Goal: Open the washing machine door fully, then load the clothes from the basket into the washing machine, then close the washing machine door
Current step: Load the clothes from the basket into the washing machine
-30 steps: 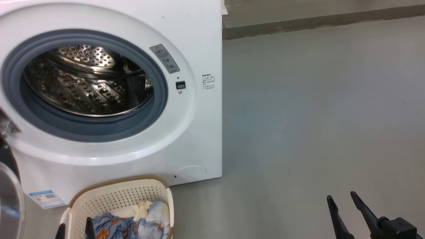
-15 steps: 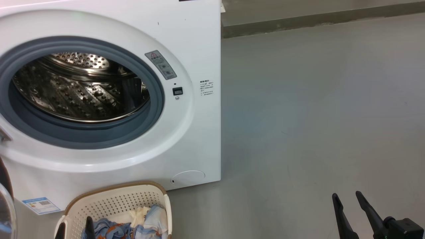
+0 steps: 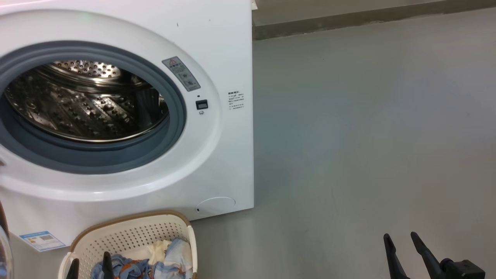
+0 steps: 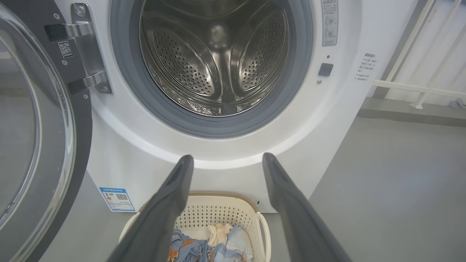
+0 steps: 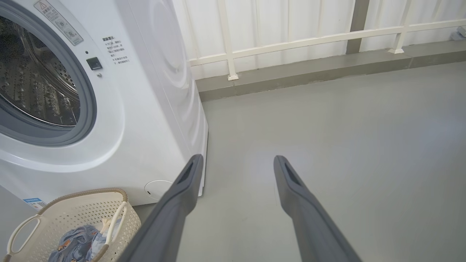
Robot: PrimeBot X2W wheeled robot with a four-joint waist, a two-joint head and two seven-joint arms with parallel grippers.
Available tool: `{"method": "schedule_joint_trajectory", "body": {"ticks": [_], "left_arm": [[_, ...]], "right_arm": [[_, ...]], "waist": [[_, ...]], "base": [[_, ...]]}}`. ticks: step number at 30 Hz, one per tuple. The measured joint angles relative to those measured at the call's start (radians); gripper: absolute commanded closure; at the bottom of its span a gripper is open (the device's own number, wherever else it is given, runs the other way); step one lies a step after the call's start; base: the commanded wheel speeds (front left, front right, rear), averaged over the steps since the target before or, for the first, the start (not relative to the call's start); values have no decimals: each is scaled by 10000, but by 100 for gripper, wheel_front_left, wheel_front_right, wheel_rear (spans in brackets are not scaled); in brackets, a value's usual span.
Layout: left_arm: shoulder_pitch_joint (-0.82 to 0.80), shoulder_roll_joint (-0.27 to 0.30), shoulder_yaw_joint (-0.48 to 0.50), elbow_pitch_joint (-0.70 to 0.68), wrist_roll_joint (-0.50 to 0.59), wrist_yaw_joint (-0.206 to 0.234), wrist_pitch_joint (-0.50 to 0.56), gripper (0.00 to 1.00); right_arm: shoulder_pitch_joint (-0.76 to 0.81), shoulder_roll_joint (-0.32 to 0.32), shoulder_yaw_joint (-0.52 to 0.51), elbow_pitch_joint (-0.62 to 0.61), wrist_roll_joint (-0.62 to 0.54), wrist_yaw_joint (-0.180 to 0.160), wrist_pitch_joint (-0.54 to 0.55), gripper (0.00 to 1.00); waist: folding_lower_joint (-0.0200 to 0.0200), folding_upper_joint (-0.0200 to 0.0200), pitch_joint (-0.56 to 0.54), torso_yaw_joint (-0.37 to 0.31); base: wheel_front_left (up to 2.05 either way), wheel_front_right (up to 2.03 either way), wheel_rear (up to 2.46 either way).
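Note:
The white washing machine point(image 3: 217, 46) point(image 4: 327, 120) point(image 5: 160, 72) stands with its steel drum point(image 3: 85, 102) point(image 4: 214, 54) bare. Its door point(image 4: 40, 120) hangs swung out at the left, glass bowl facing me; a sliver of the door point(image 3: 3, 248) shows in the head view. The cream basket point(image 3: 131, 232) point(image 4: 218, 213) point(image 5: 72, 213) sits on the floor before the machine, holding blue printed and cream clothes point(image 3: 155, 261) point(image 4: 214, 243) point(image 5: 78, 242). My left gripper point(image 3: 90, 263) point(image 4: 225, 160) is open, just above the basket's near side. My right gripper point(image 3: 399, 240) point(image 5: 236, 160) is open over bare floor to the right.
Grey floor point(image 3: 368, 135) spreads to the right of the machine. A low kerb point(image 3: 348, 17) and a white railing point(image 5: 291, 40) with pale panels run along the far side. A blue sticker point(image 3: 42, 240) sits low on the machine's front.
The whole head view has shifted, so the camera moved. The left fingertips sit a little further right against the basket, and the right gripper has dropped slightly in view. Both stay open.

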Motion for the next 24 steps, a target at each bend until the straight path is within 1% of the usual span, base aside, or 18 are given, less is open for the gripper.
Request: {"method": "schedule_joint_trajectory", "body": {"ticks": [5,9,12,15,19,24], "left_arm": [[-8,0,-59,140,4,10,0,0],[-118,0,-98,566,-84,-8,2,0],[-488,-2,-65,949,-104,-65,2,0],[-952,2,33,1229,-109,-123,2,0],[-1526,-2,165,1816,-140,-272,2,0],[-2376,12,355,2640,-203,-370,2,0]], "right_arm": [[-27,165,-128,230,27,0,0,0],[-78,257,-280,328,102,0,0,0],[-317,270,-259,301,201,0,0,0],[-542,230,140,161,226,0,0,0],[-895,136,819,-359,721,0,0,0],[-1330,-301,1369,-635,715,0,0,0]], "waist": [[-1,0,156,-104],[0,0,367,-186],[-1,0,574,-243],[0,0,827,-309],[0,0,1260,-402],[0,0,1890,-537]], "base": [[0,0,0],[0,0,0],[0,0,0],[0,0,0],[0,0,0],[0,0,0]]}}
